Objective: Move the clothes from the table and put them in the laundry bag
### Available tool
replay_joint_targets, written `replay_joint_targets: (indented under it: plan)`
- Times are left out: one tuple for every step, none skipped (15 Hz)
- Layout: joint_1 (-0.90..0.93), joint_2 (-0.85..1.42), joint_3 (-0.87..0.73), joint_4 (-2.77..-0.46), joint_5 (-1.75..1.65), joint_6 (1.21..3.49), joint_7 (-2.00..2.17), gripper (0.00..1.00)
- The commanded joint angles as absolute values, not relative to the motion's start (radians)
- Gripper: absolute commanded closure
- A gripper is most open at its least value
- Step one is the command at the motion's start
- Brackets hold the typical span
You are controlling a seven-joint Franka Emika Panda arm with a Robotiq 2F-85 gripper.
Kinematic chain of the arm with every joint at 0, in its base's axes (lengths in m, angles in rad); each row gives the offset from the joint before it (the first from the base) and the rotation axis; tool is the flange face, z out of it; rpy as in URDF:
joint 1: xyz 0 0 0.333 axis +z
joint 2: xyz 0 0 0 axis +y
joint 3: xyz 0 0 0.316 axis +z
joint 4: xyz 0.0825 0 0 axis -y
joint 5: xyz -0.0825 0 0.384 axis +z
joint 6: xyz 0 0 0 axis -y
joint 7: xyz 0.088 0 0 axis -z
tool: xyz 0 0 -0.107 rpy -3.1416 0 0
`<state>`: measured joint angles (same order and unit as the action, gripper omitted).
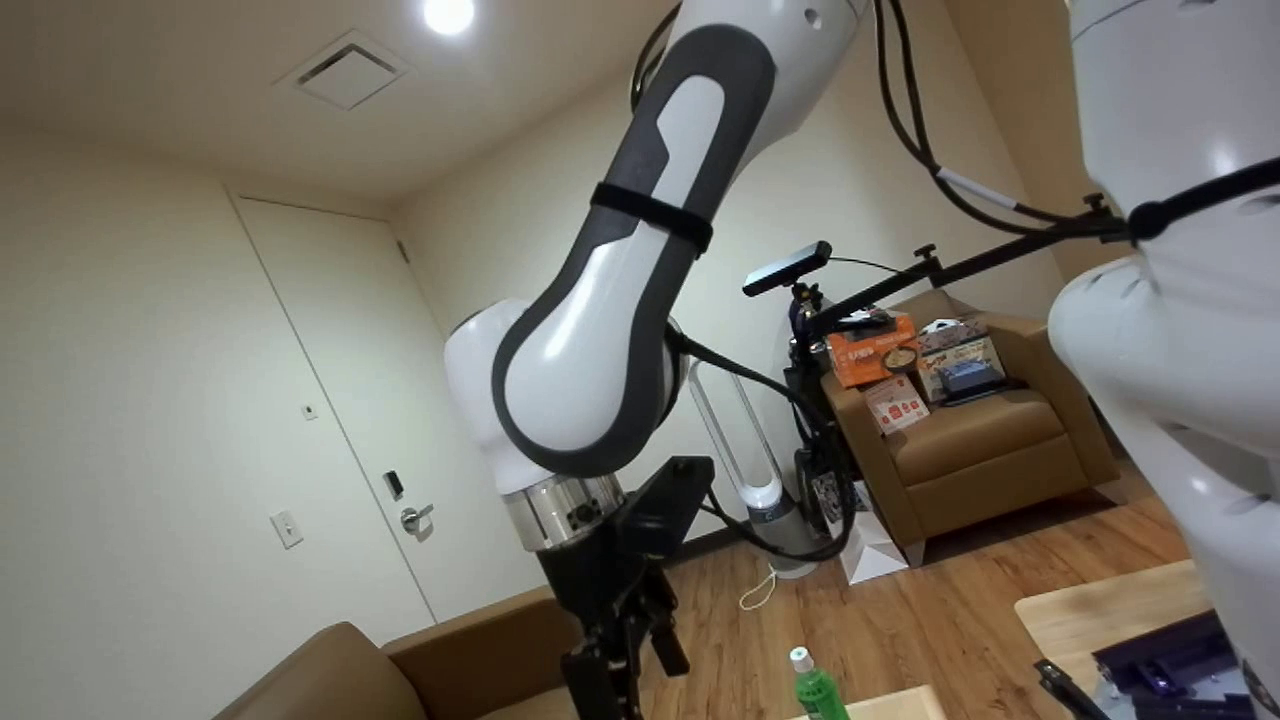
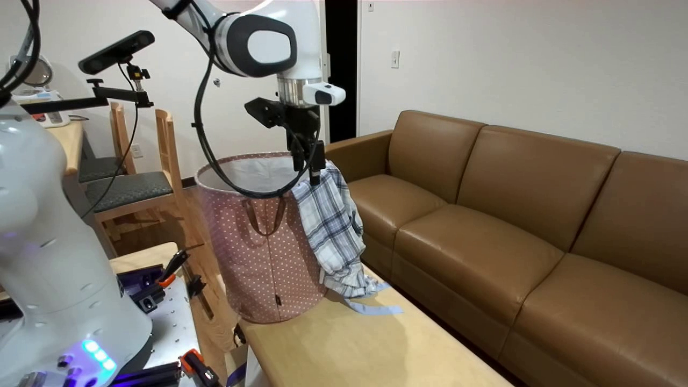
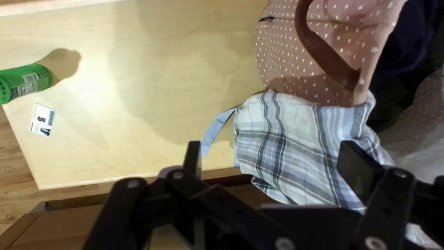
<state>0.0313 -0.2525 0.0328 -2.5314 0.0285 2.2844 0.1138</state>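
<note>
"One plaid garment (image 2: 330, 226), white with blue and grey checks, drapes over the rim of a dusty-pink polka-dot laundry bag (image 2: 269, 269). Most of what shows hangs down the outside."

"Where does the bag stand?"

"At one end of a pale wooden table (image 2: 371, 344). A brown handle (image 3: 324, 52) curves from its side, and dark cloth (image 3: 402, 45) lies within."

"And the lower part of the garment?"

"It reaches the tabletop near the long edge that faces a brown sofa (image 2: 473, 252). Light-blue strips (image 2: 376, 310) lie on the wood beside it."

"Is the gripper (image 3: 273, 158) holding the cloth?"

"It looks released. Its two fingers stand wide apart at the bag's rim, with plaid cloth in view between them. Whether a fingertip touches the fabric, I cannot tell."

"What is at the table's opposite end?"

"A green bottle (image 3: 26, 83), white-capped in an exterior view, stands upright close to the short edge. Between it and the sofa-side corner, a white printed card (image 3: 43, 119) lies flat."
</note>
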Motion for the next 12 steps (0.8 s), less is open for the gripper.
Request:
replay_joint_targets:
  plan:
    - [0.028,-0.249,0.036,-2.530,0.030,2.283,0.111,0.00]
    - [0.028,-0.247,0.035,-2.530,0.030,2.283,0.111,0.00]
    - [0.028,-0.247,0.035,-2.530,0.030,2.283,0.111,0.00]
    - [0.028,-0.247,0.035,-2.529,0.030,2.283,0.111,0.00]
    - [0.028,-0.247,0.035,-2.529,0.030,2.283,0.110,0.00]
    - [0.028,-0.247,0.035,-2.529,0.030,2.283,0.110,0.00]
    - [0.034,-0.223,0.026,-2.499,0.080,2.224,0.116,0.00]
    - [0.036,-0.187,0.018,-2.475,0.128,2.174,0.128,0.00]
    - [0.033,-0.165,0.017,-2.474,0.155,2.163,0.140,0.00]
    - [0.030,-0.142,0.012,-2.473,0.189,2.151,0.144,0.00]
    - [0.024,-0.119,0.009,-2.476,0.211,2.157,0.166,0.00]
    - [0.018,-0.094,0.004,-2.481,0.235,2.168,0.181,0.00]
